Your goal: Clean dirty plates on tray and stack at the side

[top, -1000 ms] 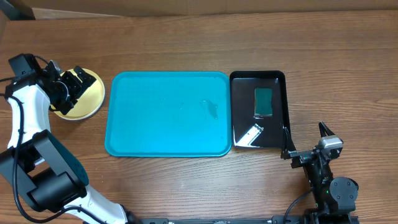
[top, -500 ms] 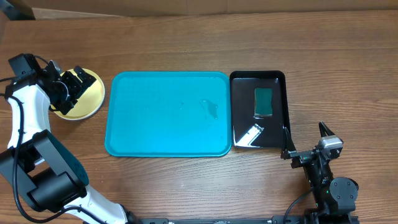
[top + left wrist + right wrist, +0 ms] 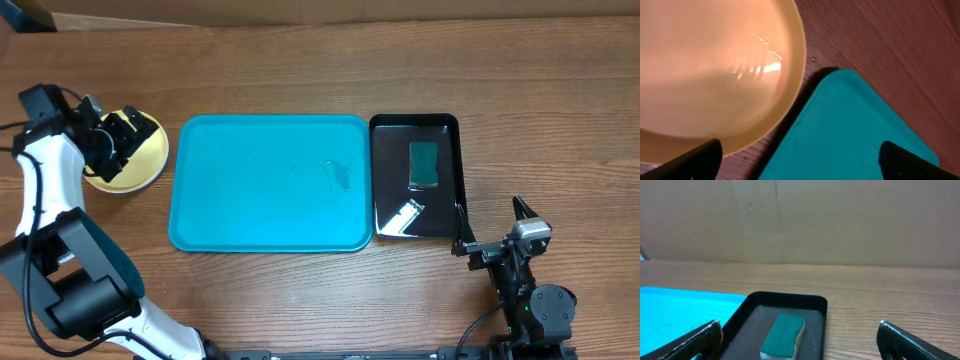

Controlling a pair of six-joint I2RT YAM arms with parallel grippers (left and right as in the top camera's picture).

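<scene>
A pale yellow-green plate (image 3: 143, 168) lies on the table left of the turquoise tray (image 3: 270, 185), which holds no plates. The plate also fills the upper left of the left wrist view (image 3: 710, 70), with the tray's corner (image 3: 850, 135) below it. I cannot see a light blue or a white plate; whether they lie under the yellow one I cannot tell. My left gripper (image 3: 113, 140) (image 3: 800, 165) is open and empty above the plate. My right gripper (image 3: 490, 225) (image 3: 800, 340) is open and empty near the table's front right.
A glossy black tray (image 3: 450, 150) stands right of the turquoise tray and holds a green sponge (image 3: 423, 163) (image 3: 784, 334). A small wet patch (image 3: 340, 176) shows on the turquoise tray. A cardboard wall (image 3: 800, 220) stands behind the table.
My left gripper has shifted slightly over the yellow plate. The right arm has not moved.
</scene>
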